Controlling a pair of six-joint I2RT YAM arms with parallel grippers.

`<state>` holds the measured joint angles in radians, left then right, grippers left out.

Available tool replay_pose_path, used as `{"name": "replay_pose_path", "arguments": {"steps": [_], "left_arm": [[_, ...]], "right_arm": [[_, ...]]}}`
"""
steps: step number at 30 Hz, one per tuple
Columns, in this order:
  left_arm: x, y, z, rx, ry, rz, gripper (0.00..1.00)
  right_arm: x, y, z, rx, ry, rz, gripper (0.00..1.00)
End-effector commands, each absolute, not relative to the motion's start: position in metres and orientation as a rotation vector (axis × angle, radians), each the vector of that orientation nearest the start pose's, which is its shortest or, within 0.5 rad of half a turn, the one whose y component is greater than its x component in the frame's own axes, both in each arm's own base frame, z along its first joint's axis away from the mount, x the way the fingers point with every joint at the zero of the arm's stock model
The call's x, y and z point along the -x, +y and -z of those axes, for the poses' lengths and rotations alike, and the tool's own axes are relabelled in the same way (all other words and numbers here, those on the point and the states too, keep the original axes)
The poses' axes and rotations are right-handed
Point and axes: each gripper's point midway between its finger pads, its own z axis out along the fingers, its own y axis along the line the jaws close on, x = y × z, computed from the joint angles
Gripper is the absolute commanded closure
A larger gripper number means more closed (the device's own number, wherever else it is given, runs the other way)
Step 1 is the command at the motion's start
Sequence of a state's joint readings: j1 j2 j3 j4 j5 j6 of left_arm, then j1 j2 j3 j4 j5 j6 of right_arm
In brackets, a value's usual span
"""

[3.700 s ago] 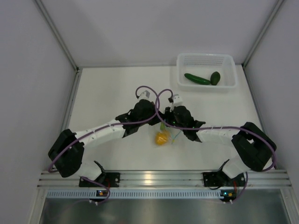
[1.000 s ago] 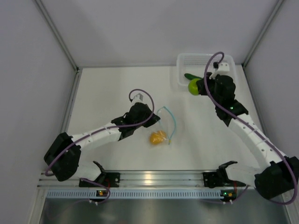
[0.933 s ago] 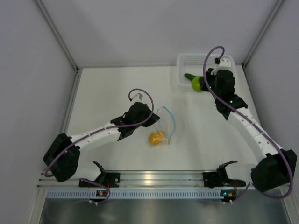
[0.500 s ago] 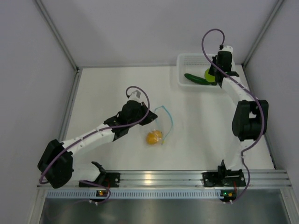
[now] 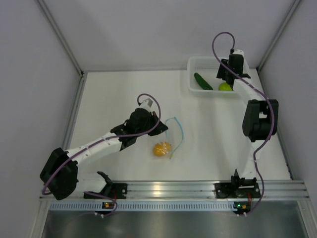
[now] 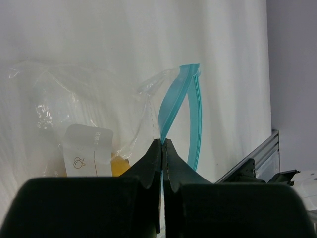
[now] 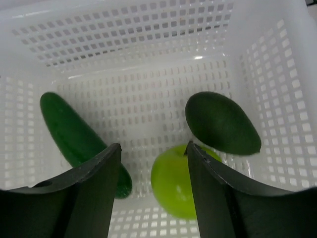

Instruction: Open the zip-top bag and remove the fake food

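The zip-top bag [image 5: 172,140] lies on the table, its light blue zip strip [image 6: 174,106] arched open. My left gripper [image 6: 162,142] is shut on that strip; in the top view the left gripper [image 5: 161,125] sits at the bag's back edge. The orange fruit [image 5: 160,149] rests inside the bag; the left wrist view shows that fruit [image 6: 121,166] behind a white label. My right gripper [image 7: 153,146] hangs open over the white mesh basket [image 7: 124,29]. Below it lie the lime-green ball [image 7: 179,184], the dark green oval [image 7: 223,123] and the cucumber [image 7: 74,134].
The basket [image 5: 190,74] stands at the table's back right corner, close to the enclosure walls. My right arm [image 5: 257,116] stretches up along the right side. A metal rail [image 5: 163,189] runs along the near edge.
My right gripper carried the lime-green ball over the basket, opened and let it drop in. The left gripper stayed shut on the bag's strip and shifted slightly.
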<state>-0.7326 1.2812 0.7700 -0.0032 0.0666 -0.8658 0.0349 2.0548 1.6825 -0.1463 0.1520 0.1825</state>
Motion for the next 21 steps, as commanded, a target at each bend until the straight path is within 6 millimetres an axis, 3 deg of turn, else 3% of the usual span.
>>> {"name": "replay_pose_path", "arguments": {"steps": [1, 5, 6, 10, 11, 12, 13, 16, 19, 21], "left_arm": [[-0.263, -0.296, -0.161, 0.089, 2.230, 1.021, 1.00], [-0.268, -0.292, -0.170, 0.128, 2.194, 1.013, 1.00], [-0.268, -0.291, -0.175, 0.138, 2.179, 1.015, 1.00], [-0.276, -0.284, -0.185, 0.193, 2.134, 0.989, 1.00], [-0.277, -0.284, -0.189, 0.199, 2.122, 0.994, 1.00], [-0.278, -0.284, -0.191, 0.211, 2.118, 0.997, 1.00], [-0.278, -0.284, -0.193, 0.221, 2.111, 1.000, 1.00], [-0.283, -0.282, -0.198, 0.251, 2.090, 0.991, 1.00], [-0.285, -0.285, -0.204, 0.258, 2.084, 1.006, 1.00], [-0.285, -0.288, -0.209, 0.258, 2.079, 1.029, 1.00]], "right_arm": [[-0.566, 0.003, -0.230, -0.267, 1.944, -0.034, 0.43], [-0.528, 0.025, -0.246, -0.240, 1.952, -0.169, 0.43], [-0.511, 0.032, -0.247, -0.241, 1.957, -0.205, 0.44], [-0.455, 0.083, -0.236, -0.170, 2.005, -0.443, 0.48], [-0.438, 0.104, -0.251, -0.129, 1.968, -0.515, 0.52], [-0.420, 0.116, -0.228, -0.158, 2.014, -0.575, 0.54], [-0.407, 0.130, -0.228, -0.128, 2.008, -0.629, 0.54], [-0.350, 0.202, -0.231, 0.011, 1.983, -0.834, 0.59], [-0.315, 0.241, -0.234, 0.080, 1.955, -0.984, 0.65], [-0.301, 0.252, -0.229, 0.096, 1.967, -1.007, 0.66]]}}
